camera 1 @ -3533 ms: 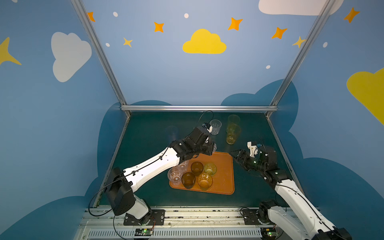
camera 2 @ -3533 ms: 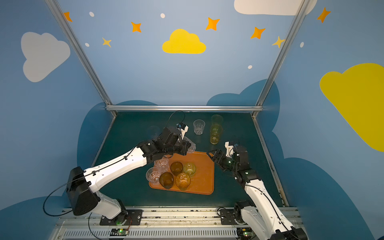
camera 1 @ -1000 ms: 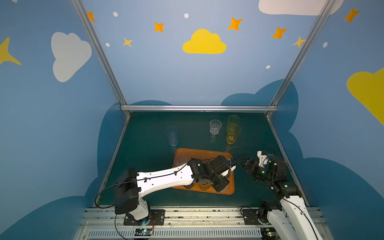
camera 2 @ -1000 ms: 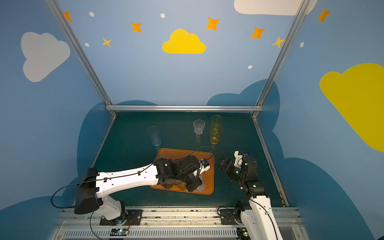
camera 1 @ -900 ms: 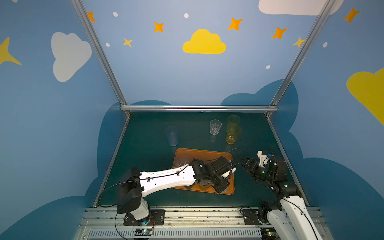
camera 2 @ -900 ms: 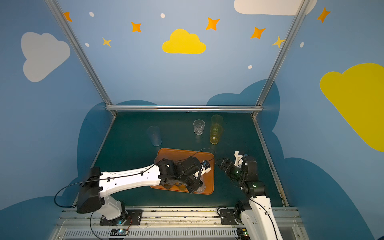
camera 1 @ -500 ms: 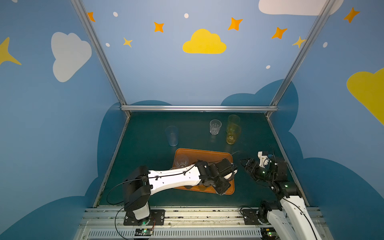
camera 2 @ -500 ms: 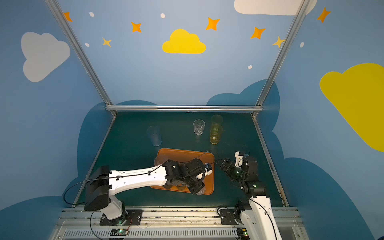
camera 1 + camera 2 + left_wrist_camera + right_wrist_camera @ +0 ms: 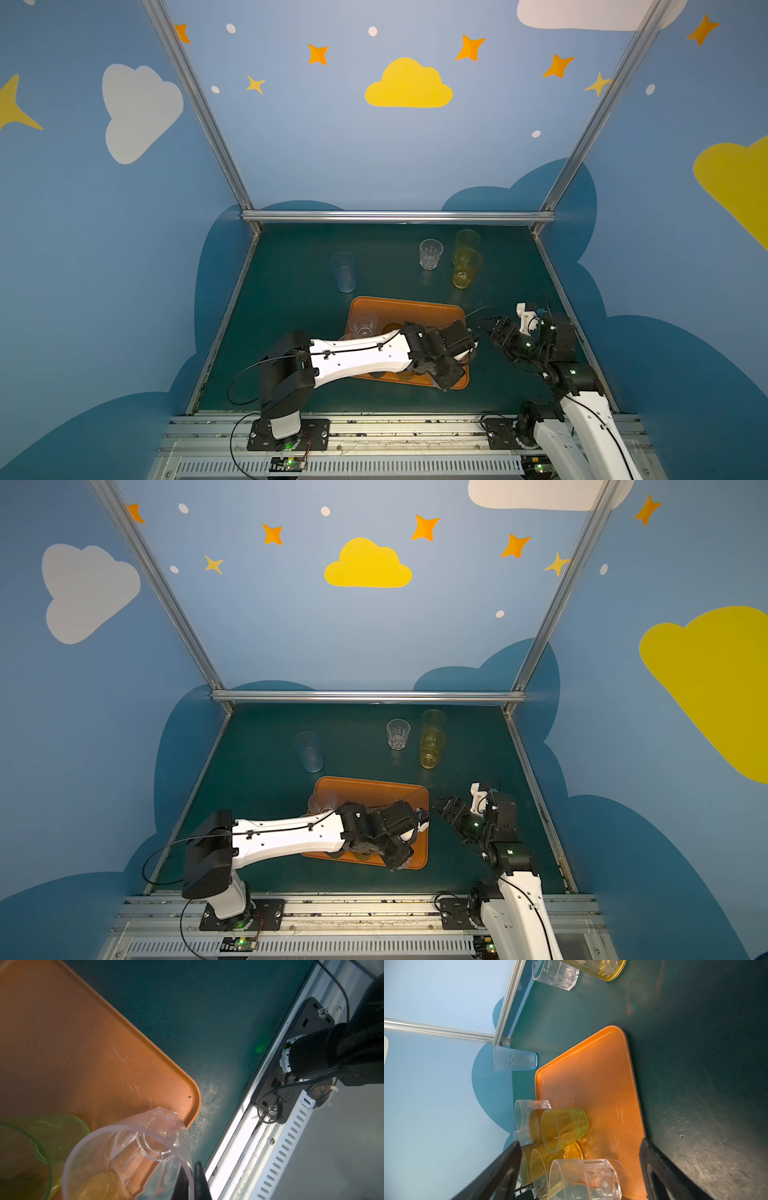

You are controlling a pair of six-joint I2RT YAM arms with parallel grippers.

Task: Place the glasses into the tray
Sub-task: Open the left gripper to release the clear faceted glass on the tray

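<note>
The clear glass [image 9: 133,1147] looks light, stiff, slick and breakable. The left claw [image 9: 192,1169] is closed on its rim wall at the tray [image 9: 62,1043]'s near right corner, beside a green glass [image 9: 68,1126]. The right claw [image 9: 580,1141] hangs wide and empty. The tray's far right part is bare. Four glasses [image 9: 431,254] stand near the flat green table [image 9: 291,299]'s far edge.

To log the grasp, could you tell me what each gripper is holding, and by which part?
The left gripper pinches the clear faceted glass by its rim; the right gripper is open, holding nothing.
</note>
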